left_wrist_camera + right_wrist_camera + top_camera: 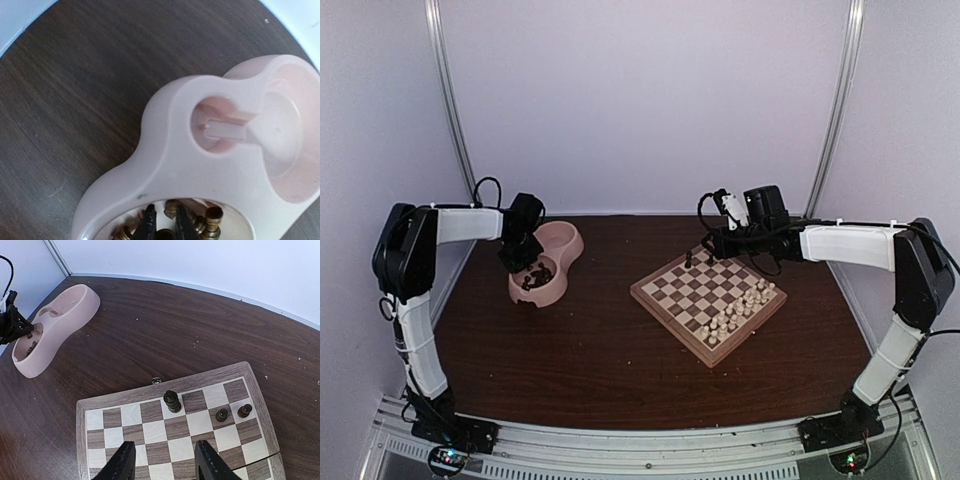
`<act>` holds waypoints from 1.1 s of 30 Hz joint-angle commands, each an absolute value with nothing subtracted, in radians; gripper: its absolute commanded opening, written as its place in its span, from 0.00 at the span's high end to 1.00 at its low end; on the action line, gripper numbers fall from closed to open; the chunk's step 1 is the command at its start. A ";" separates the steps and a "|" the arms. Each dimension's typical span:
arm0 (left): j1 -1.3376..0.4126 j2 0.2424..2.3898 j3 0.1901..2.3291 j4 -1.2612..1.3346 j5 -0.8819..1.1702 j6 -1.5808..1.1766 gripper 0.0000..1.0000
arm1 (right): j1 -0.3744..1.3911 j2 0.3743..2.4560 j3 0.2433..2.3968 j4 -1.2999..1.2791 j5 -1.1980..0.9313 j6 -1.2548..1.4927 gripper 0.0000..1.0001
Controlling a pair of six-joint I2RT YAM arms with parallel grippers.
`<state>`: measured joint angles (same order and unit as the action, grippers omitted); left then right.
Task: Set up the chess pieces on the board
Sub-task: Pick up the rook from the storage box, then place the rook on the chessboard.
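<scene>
The pink double bowl (pixel 190 165) holds several dark chess pieces (pixel 215 217) in its near compartment. My left gripper (pixel 165 220) reaches down into that compartment, shut on one dark chess piece (pixel 165 235) between its fingertips. In the top view the left gripper (pixel 523 262) is over the bowl (pixel 565 240). The board (pixel 115 400) carries a tall dark piece (pixel 172 401) on its far row and two small dark pieces (pixel 221 414) to the right. My right gripper (pixel 165 445) hovers open above the board's far edge, holding nothing.
Pale cream chessmen (pixel 740 308) stand in rows on the board's near-right side. A small metal clasp (pixel 156 380) sticks out of the board's far edge. Dark wooden table (pixel 590 350) lies between bowl and board. White walls enclose the back and sides.
</scene>
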<state>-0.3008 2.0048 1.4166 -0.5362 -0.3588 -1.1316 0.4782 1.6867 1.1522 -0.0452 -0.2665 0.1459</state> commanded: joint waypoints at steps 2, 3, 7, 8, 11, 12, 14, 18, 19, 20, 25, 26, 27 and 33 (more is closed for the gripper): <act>-0.309 1.893 1.374 -0.463 -0.379 -1.021 0.89 | 0.485 1.665 1.140 -0.015 -0.277 0.153 0.57; -0.312 1.881 1.367 -0.462 -0.378 -1.018 0.89 | 0.485 1.667 1.141 -0.015 -0.278 0.153 0.57; -0.314 1.840 1.337 -0.462 -0.356 -1.011 0.90 | 0.484 1.666 1.141 -0.014 -0.283 0.155 0.57; -0.314 1.831 1.330 -0.462 -0.348 -1.012 0.90 | 0.484 1.666 1.141 -0.014 -0.283 0.155 0.57; -0.314 1.807 1.315 -0.462 -0.323 -1.012 0.90 | 0.485 1.662 1.133 -0.008 -0.281 0.157 0.57; -0.316 1.802 1.311 -0.462 -0.317 -1.010 0.90 | 0.485 1.661 1.132 -0.006 -0.280 0.157 0.57; -0.316 1.793 1.306 -0.462 -0.307 -1.002 0.91 | 0.484 1.661 1.132 -0.006 -0.282 0.158 0.57; -0.319 1.782 1.305 -0.462 -0.276 -0.972 0.92 | 0.485 1.657 1.128 -0.007 -0.286 0.160 0.58; -0.321 1.778 1.307 -0.461 -0.266 -0.959 0.93 | 0.485 1.655 1.128 -0.007 -0.286 0.160 0.57; -0.326 1.773 1.311 -0.459 -0.256 -0.939 0.93 | 0.485 1.654 1.127 -0.007 -0.286 0.160 0.58; -0.404 1.724 1.330 -0.438 -0.278 -0.779 0.94 | 0.484 1.645 1.124 -0.007 -0.290 0.161 0.57; -0.428 1.700 1.324 -0.423 -0.294 -0.746 0.94 | 0.485 1.644 1.123 -0.007 -0.289 0.161 0.57; -0.451 1.673 1.309 -0.392 -0.307 -0.711 0.94 | 0.485 1.642 1.122 -0.006 -0.288 0.161 0.58; -0.605 1.551 1.173 -0.087 -0.153 -0.443 0.94 | 0.485 1.633 1.106 -0.002 -0.289 0.168 0.58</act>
<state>-0.5381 1.6035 1.2255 -0.3241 -0.2665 -0.6506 0.4782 1.6699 1.1244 -0.0257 -0.2806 0.1577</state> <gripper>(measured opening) 0.117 0.425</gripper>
